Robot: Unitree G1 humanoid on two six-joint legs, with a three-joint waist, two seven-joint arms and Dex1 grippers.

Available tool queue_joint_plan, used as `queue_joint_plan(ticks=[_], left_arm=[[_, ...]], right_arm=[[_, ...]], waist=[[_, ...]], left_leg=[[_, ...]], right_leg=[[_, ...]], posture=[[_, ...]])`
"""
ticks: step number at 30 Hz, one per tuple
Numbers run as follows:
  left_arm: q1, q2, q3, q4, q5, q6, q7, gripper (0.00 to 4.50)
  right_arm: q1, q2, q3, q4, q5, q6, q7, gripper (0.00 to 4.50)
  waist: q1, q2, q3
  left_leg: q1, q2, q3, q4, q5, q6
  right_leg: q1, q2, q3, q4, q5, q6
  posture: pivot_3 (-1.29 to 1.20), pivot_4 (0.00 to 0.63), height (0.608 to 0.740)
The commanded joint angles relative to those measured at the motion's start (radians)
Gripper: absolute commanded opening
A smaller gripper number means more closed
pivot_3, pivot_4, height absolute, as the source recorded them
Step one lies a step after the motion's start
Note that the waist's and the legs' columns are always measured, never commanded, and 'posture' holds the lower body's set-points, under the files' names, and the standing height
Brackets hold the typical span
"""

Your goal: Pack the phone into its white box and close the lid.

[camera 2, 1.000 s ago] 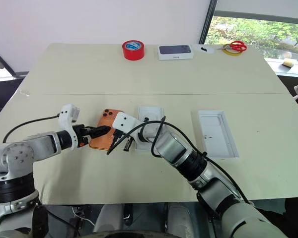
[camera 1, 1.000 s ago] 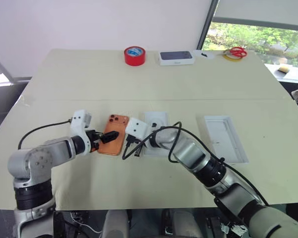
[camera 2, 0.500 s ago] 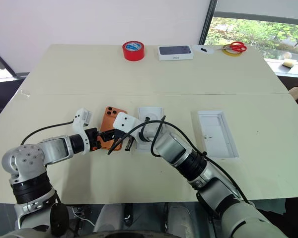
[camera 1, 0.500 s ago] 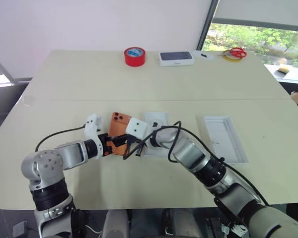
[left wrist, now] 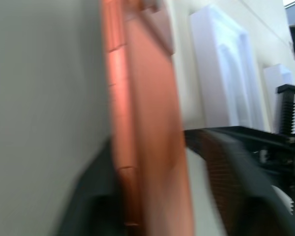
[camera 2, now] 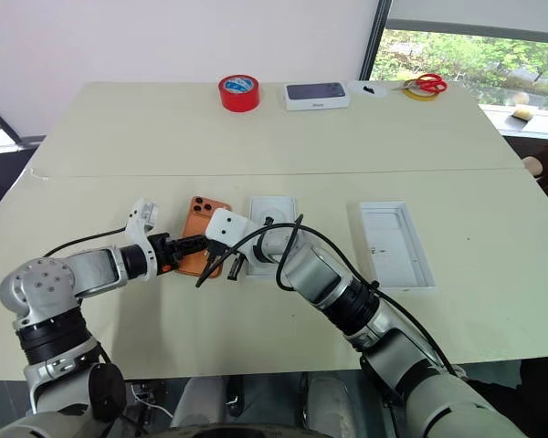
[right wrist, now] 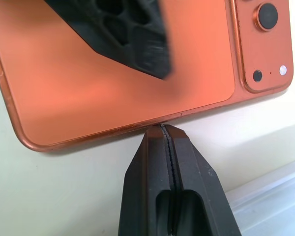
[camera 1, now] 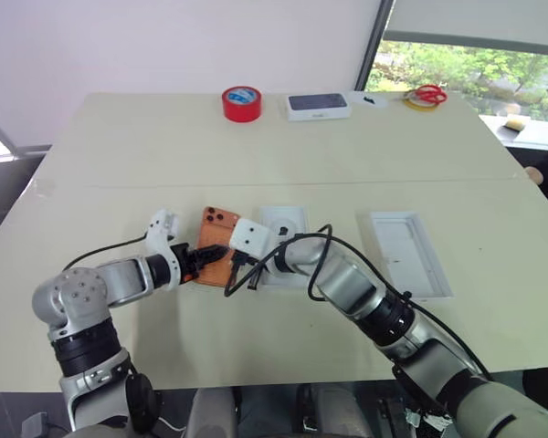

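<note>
The orange phone [camera 1: 216, 239] lies back up on the table, its camera block at the far end. My left gripper [camera 1: 212, 255] reaches in from the left and is closing on the phone's [left wrist: 147, 123] near left edge. One of its fingers [right wrist: 132, 44] hovers over the orange back [right wrist: 113, 93]. My right gripper [right wrist: 163, 130] is shut, its tip against the phone's right long edge. The white box [camera 1: 288, 219], with an oval mark, sits just right of the phone, partly behind my right arm. The lid [camera 1: 411, 255] lies further right, inside up.
At the table's far edge stand a red tape roll [camera 1: 241, 103], a white box with a dark blue top [camera 1: 319, 106] and red scissors [camera 1: 426, 94]. A person's hand [camera 1: 534, 173] shows at the right edge.
My left gripper was wide open at the phone's left side; it has slid in and is closing on the phone's edge. The right gripper has stayed put against the phone.
</note>
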State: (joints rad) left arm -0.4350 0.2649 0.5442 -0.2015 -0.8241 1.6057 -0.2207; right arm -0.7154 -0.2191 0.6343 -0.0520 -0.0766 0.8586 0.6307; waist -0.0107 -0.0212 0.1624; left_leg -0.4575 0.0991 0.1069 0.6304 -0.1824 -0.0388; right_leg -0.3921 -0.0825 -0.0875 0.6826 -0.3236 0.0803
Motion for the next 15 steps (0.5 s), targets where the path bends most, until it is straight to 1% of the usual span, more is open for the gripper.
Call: queue_joint_plan(ticks=[1, 10, 15], left_arm=[[0.010, 0.033, -0.003, -0.010, -0.014, 0.009, -0.005, 0.69], [0.033, 0.070, -0.002, 0.002, -0.035, 0.009, -0.010, 0.69], [-0.020, -0.019, 0.141, 0.047, -0.090, 0.009, 0.061, 0.69]], right_arm=[[0.003, -0.001, 0.000, -0.035, -0.011, 0.004, 0.002, 0.00], [-0.006, -0.012, -0.014, -0.060, -0.008, 0.011, 0.009, 0.00], [-0.016, -0.056, -0.070, -0.151, 0.012, 0.020, 0.027, 0.00]], waist=[[-0.002, 0.000, 0.000], [-0.007, 0.000, 0.000], [-0.004, 0.000, 0.000]], left_leg=[[0.000, 0.000, 0.000, 0.000, 0.000, 0.000], [0.001, 0.000, 0.000, -0.002, 0.000, 0.000], [0.001, 0.000, -0.001, -0.001, 0.000, 0.000]], right_leg=[[0.001, 0.000, 0.000, 0.000, 0.000, 0.000], [0.000, 0.000, 0.000, 0.000, 0.000, 0.000], [-0.001, 0.000, 0.001, 0.000, 0.000, 0.000]], posture=[[0.00, 0.150, 0.730], [0.00, 0.150, 0.730], [0.00, 0.150, 0.730]])
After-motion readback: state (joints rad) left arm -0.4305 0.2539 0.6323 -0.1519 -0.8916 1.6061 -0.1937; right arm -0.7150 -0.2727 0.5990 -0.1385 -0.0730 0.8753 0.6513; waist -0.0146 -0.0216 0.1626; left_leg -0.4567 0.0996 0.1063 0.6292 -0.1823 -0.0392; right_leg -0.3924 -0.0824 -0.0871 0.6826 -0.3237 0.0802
